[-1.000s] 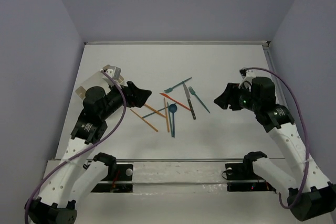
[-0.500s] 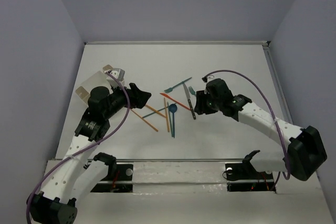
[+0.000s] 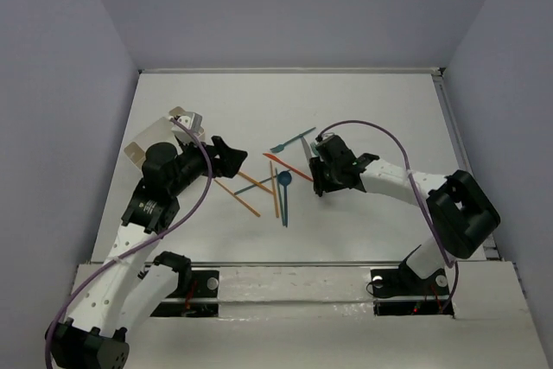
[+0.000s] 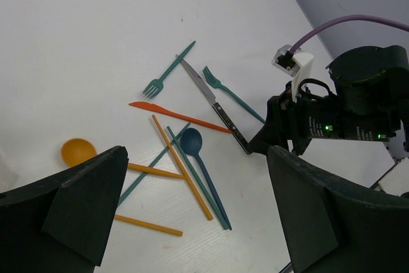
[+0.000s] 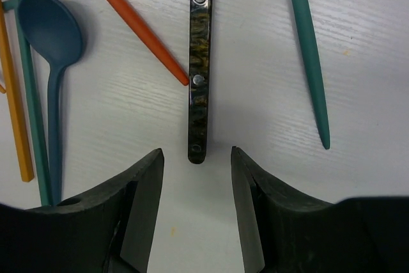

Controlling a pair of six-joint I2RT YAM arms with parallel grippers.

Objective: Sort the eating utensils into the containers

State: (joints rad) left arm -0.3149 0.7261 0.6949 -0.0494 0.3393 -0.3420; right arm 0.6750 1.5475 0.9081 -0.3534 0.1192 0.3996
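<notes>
The right gripper (image 5: 195,161) has its jaws open a moderate way, holding nothing. They stand low over the table (image 3: 216,101), one finger either side of the butt end of the knife (image 5: 197,68). The knife lies flat with its dark mottled handle pointing at the wrist camera. With its three rivets and glossy handle it looks stiffer and a little heavier than the thin plastic pieces, and likely slippery. The handle is narrow, so I judge a pinch across its width is right, set slightly up from the butt so the blade does not droop.

The tip of a red piece (image 5: 134,23) lies against the handle's left side by the middle rivet, so a higher hold risks catching it. A teal handle (image 5: 307,49) lies well apart on the right, and a blue spoon (image 5: 51,30) on the left.

The left gripper (image 3: 237,156) hangs wide open and empty beside the pile. The organiser (image 3: 143,143) sits behind the left arm, mostly hidden
</notes>
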